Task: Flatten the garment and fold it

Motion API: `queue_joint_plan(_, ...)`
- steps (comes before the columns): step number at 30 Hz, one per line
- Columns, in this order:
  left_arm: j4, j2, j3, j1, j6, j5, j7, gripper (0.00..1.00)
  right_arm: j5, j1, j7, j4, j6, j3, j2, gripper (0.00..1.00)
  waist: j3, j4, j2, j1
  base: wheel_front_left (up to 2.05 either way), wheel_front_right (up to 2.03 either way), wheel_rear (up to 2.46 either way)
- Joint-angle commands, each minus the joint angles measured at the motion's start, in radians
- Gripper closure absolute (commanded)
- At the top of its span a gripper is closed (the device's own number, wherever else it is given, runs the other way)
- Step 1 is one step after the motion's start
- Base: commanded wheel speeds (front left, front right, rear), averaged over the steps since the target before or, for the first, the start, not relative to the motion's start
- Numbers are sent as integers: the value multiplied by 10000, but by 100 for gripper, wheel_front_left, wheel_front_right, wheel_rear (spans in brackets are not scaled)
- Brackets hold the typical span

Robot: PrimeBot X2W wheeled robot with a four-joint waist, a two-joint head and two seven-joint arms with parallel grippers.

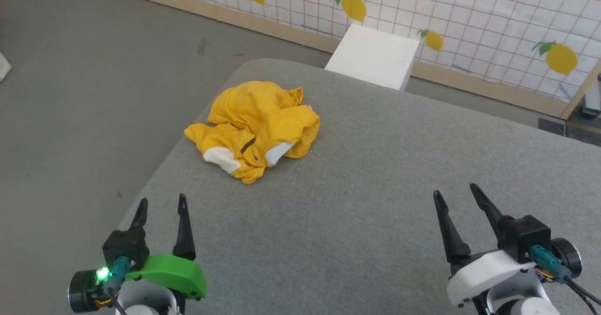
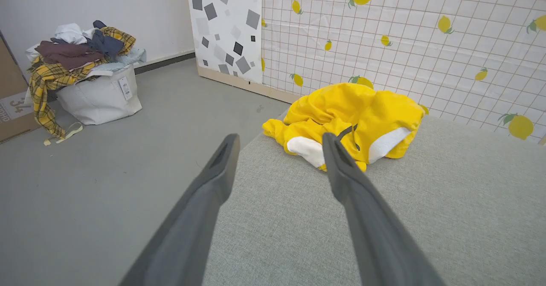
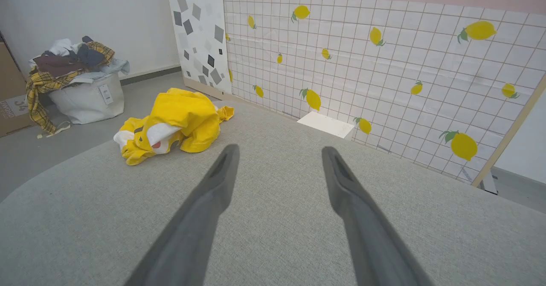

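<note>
Lying crumpled at the upper left of the head view, the garment (image 1: 256, 127) sits near the edge of the grey counter (image 1: 357, 211). The left gripper (image 1: 162, 199) and right gripper (image 1: 455, 189) hang well apart from it, fingers spread and empty. Pinching several bunched layers together could drag the heap over that edge. The right wrist view reveals a red dot (image 3: 156, 144) that folds hide from the head view.

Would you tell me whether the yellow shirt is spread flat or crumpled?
Crumpled: the garment lies bunched in a rumpled heap, its folds overlapping.
</note>
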Motion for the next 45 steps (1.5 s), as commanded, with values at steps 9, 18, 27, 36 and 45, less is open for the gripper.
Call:
queue_joint_plan(9, 175, 202, -161, -207, 222, -392, -250, 0, 104, -297, -189, 44, -12, -15, 19, 0, 104, 416, 0, 0, 0, 0, 0)
queue_joint_plan(18, 147, 211, -295, -880, 4, -1112, -22, 0, -21, -599, -148, -144, -14, 39, 21, 0, 748, 469, 0, 0, 0, 0, 0)
queue_joint_plan(27, 708, 734, -215, -4357, -936, -2922, 2321, 0, -468, -1644, -3, -684, -15, 160, 24, 0, 3011, -562, 0, 0, 0, 0, 0)
queue_joint_plan(36, 1333, 1491, 167, -7066, -862, -4835, 5606, 0, -399, -2463, -365, -474, -16, 268, 26, 0, 4558, -1651, 0, 0, 0, 0, 0)
queue_joint_plan(45, 2356, 2135, 89, -7678, -160, -5722, 8263, 0, -131, -3113, -872, -1, -17, 394, 28, 0, 5276, -2419, 0, 0, 0, 0, 0)
